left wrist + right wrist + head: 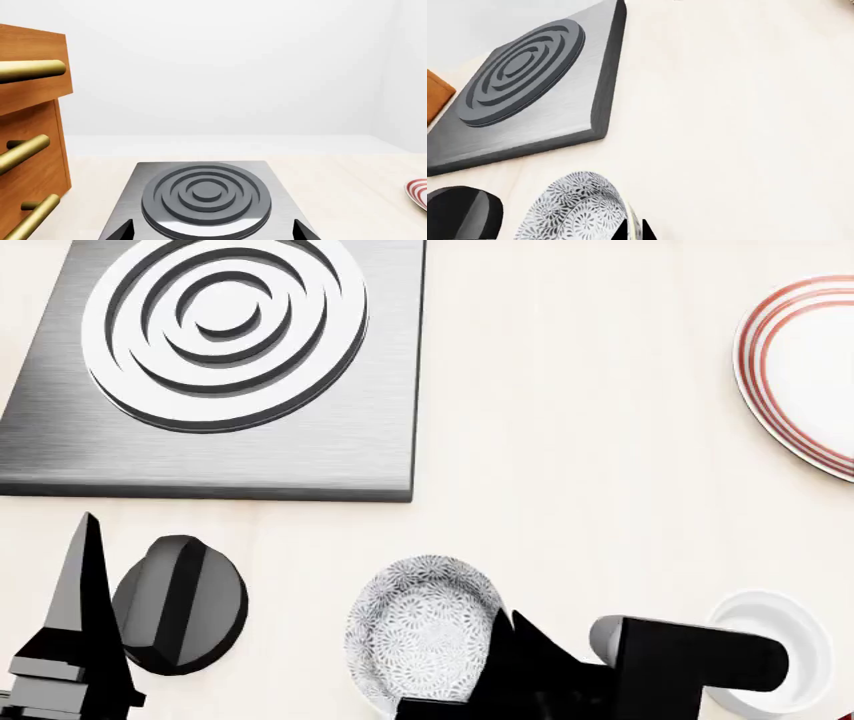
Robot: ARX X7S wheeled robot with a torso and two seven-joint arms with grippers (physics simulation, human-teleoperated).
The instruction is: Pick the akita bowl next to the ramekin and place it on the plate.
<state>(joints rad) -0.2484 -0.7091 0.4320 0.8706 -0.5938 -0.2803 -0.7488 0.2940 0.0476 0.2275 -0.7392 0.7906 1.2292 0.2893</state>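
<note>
The akita bowl (424, 635) rests on the counter between the black knob (180, 604) and the ramekin (774, 650), with the right gripper (514, 640) at its rim; the jaw opening and any grasp cannot be determined. The plate (801, 375) lies well apart at the far right, beyond bare counter, and the burner plate (220, 365) stands far left. The left gripper (210, 231) hangs above the burner with fingertips spread, holding nothing.

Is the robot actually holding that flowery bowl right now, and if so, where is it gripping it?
It looks so: the right gripper sits at the rim of the akita bowl, which is tilted, but the contact itself is cut off from view. The left gripper holds nothing.
</note>
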